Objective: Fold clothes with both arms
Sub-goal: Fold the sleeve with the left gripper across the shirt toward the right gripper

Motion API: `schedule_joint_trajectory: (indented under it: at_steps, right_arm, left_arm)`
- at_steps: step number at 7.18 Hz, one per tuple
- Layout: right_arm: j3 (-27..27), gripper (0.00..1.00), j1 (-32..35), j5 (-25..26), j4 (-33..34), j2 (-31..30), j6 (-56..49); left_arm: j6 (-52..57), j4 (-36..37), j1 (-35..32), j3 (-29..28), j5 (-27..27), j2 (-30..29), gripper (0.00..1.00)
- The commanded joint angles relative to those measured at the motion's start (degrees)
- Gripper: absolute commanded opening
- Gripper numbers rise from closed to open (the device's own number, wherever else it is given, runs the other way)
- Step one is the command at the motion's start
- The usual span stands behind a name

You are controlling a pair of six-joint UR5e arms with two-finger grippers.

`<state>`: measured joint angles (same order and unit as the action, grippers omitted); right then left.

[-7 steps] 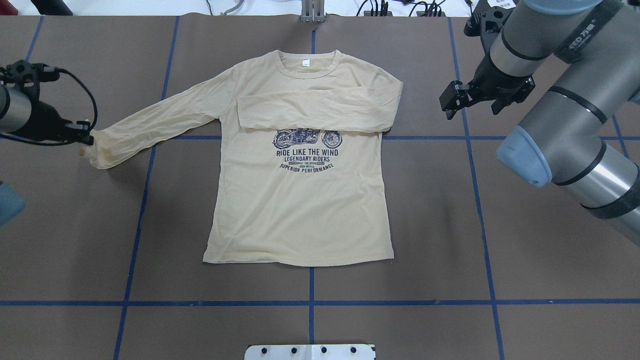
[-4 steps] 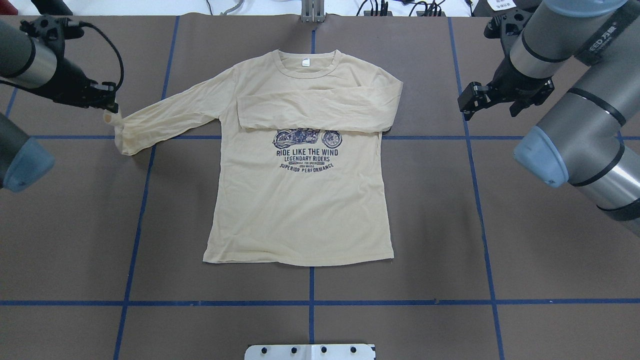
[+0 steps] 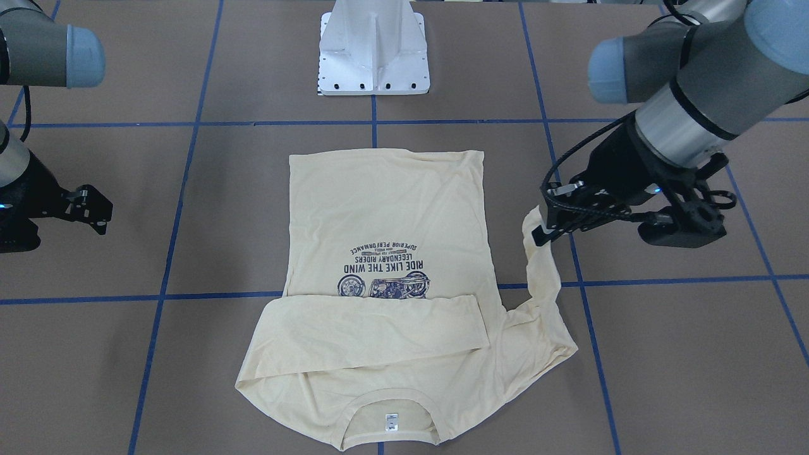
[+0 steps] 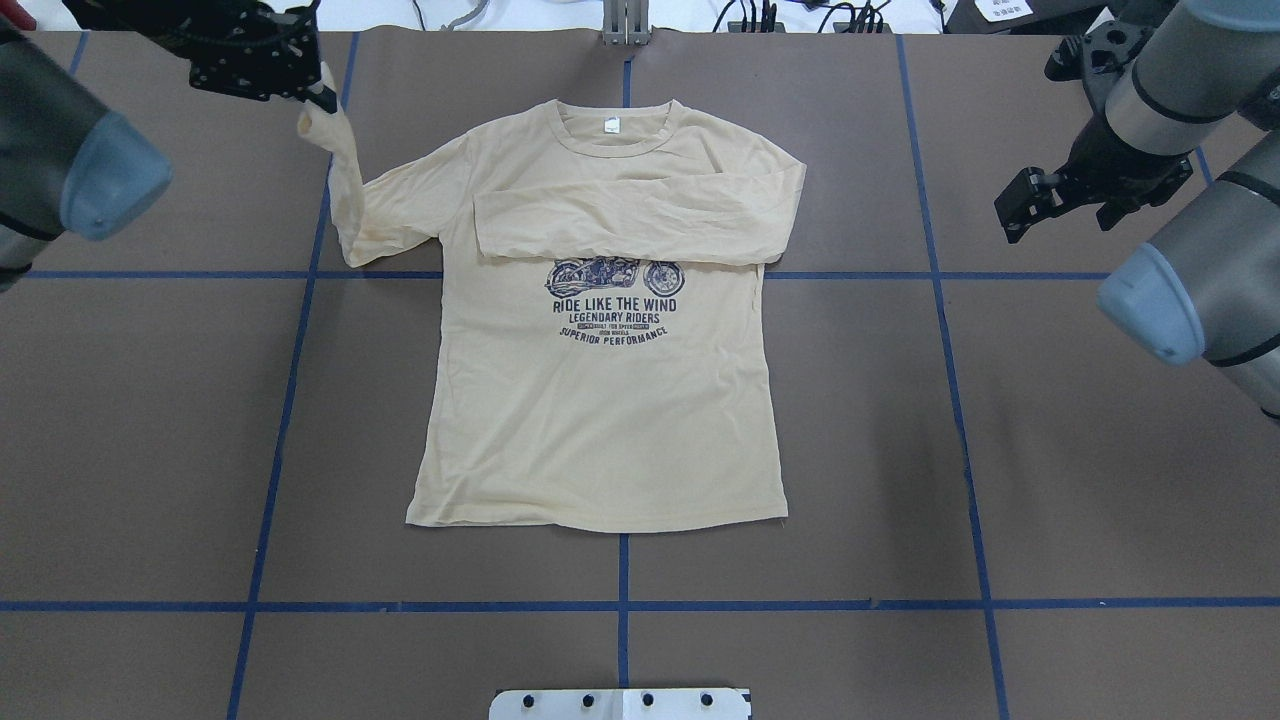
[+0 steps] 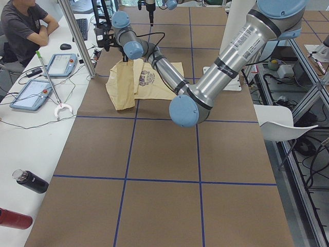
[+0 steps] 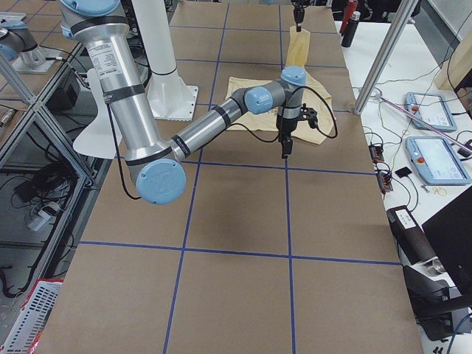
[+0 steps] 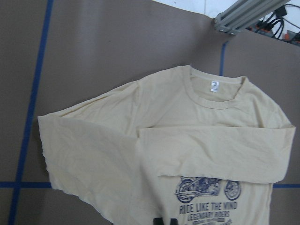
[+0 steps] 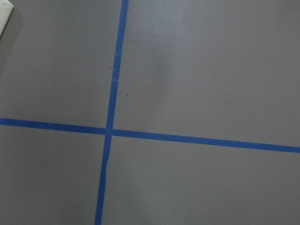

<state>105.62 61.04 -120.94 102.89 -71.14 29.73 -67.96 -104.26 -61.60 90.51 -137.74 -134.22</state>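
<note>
The cream-yellow T-shirt [image 4: 600, 420] lies print up in the middle of the table, neck label at the far edge. One long sleeve [image 4: 630, 225] is folded flat across the chest above the motorcycle print. My left gripper [image 4: 318, 98] is shut on the cuff of the other sleeve [image 4: 345, 190] and holds it raised, so the sleeve hangs in a loop off the shoulder. From the front the same gripper [image 3: 538, 232] and the hanging sleeve [image 3: 543, 278] show. My right gripper [image 4: 1012, 215] hovers open and empty, well off the shirt's other side.
Brown table cover with a blue tape grid [image 4: 622, 605]. The white pedestal base [image 3: 374, 50] stands at the robot's edge. A person [image 5: 23, 25] sits at a side table with control tablets [image 5: 60, 64] and bottles [image 5: 31, 181]. The right wrist view shows only taped cover.
My left gripper has carried the cuff up, toward the far edge and in toward the shirt, doubling the sleeve back. The right arm has drawn further out to the right.
</note>
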Motion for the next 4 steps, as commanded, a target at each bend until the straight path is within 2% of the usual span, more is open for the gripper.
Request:
schedule_joint_trajectory:
  at_steps: [1,3,4]
  right_arm:
    - [-0.1,1.0,0.3,0.1,-0.1,-0.5,-0.6]
    - [-0.4,1.0,0.2,0.2,-0.1,-0.6,-0.6]
    - [-0.8,1.0,0.2,0.2,-0.1,-0.7,-0.6]
  left_arm:
    - [-5.0,-2.0,3.8,-6.2,-0.2,-9.3,0.0]
    - [-13.7,-14.2,8.4,-13.4,0.4,-11.8,0.0]
    - [-14.7,-16.7,9.8,-18.1,1.9,-14.4,0.0]
